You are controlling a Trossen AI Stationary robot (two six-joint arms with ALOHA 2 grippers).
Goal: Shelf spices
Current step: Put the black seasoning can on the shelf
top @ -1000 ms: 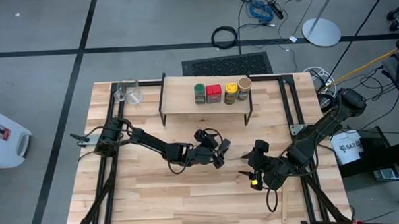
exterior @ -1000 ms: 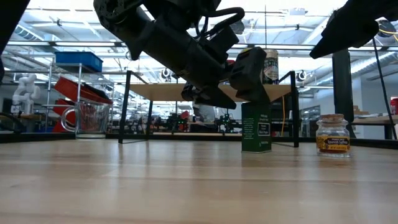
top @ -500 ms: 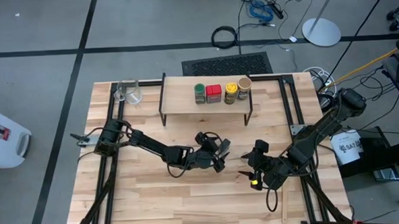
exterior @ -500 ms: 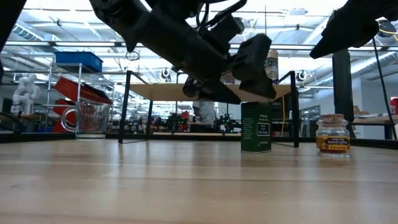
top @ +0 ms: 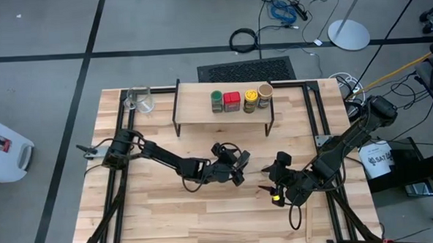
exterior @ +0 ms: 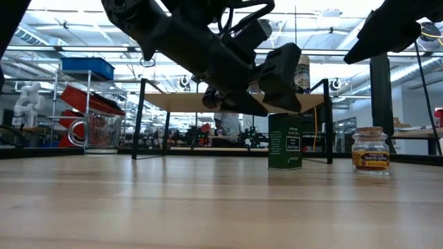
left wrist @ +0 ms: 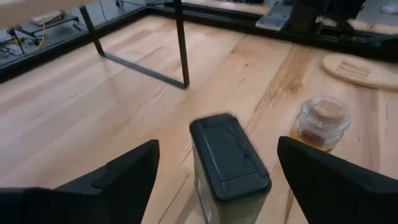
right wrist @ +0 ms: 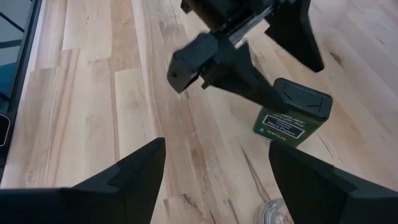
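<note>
On the shelf (top: 201, 107) at 12 o'clock, four spices (top: 240, 101) stand; dark tin (left wrist: 229, 167) and small jar (left wrist: 321, 121) remain mid-surface. Left fingers (left wrist: 124, 177) wide astride tin; right fingers (right wrist: 134, 174) wide, empty.

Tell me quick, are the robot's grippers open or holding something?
Left gripper: open, straddling the dark tin, not gripping it.
Right gripper: open, holding nothing.

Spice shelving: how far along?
Done: four spice containers stand on the light wooden shelf. In hand: the open left gripper straddles the dark green tin with the black lid without gripping it. Left: that tin and the small cork-topped jar on the table. The right gripper waits open nearby.
</note>
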